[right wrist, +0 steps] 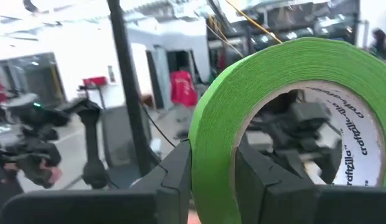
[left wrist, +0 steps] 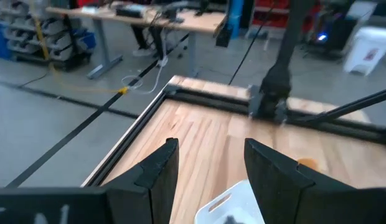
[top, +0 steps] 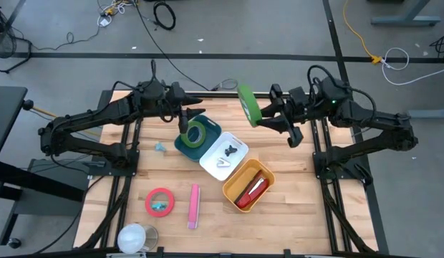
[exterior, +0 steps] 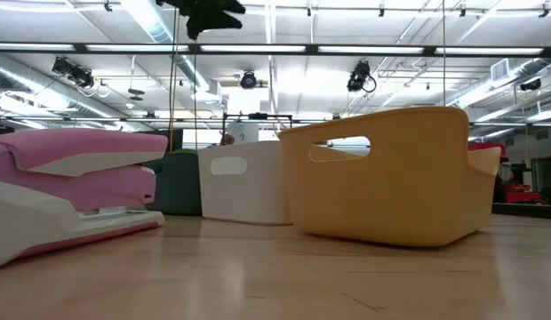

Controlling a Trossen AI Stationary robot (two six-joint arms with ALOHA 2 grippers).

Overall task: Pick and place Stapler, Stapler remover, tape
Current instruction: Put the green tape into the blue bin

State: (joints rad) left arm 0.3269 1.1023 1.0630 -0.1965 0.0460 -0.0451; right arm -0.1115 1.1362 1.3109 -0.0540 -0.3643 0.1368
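On the desk (top: 279, 215), from left to right, lay a white cup (top: 134, 238) at the near left corner, a red tape roll (top: 160, 201), and a pink stapler (top: 193, 206) just beside it. A small blue object (top: 160, 147) lay near the left arm. Three bins stood in a touching diagonal row: a green bin (top: 180, 144) holding a green tape roll (top: 198, 134), a white bin (top: 240, 142) holding a dark staple remover (top: 230, 150) and a pale object, and a yellow bin (top: 231, 188) holding a red stapler (top: 249, 192). The left gripper (top: 185, 119) hovered over the green bin's far edge; its fingers (left wrist: 157, 171) stood apart and held nothing. The right gripper (top: 263, 111) was raised beyond the white bin, its fingers (right wrist: 180, 171) closed across the band of a second green tape roll (top: 248, 104), held on edge clear of the desk. In the low view the pink stapler (exterior: 71, 191), white bin (exterior: 244, 182) and yellow bin (exterior: 391, 178) stood in line.
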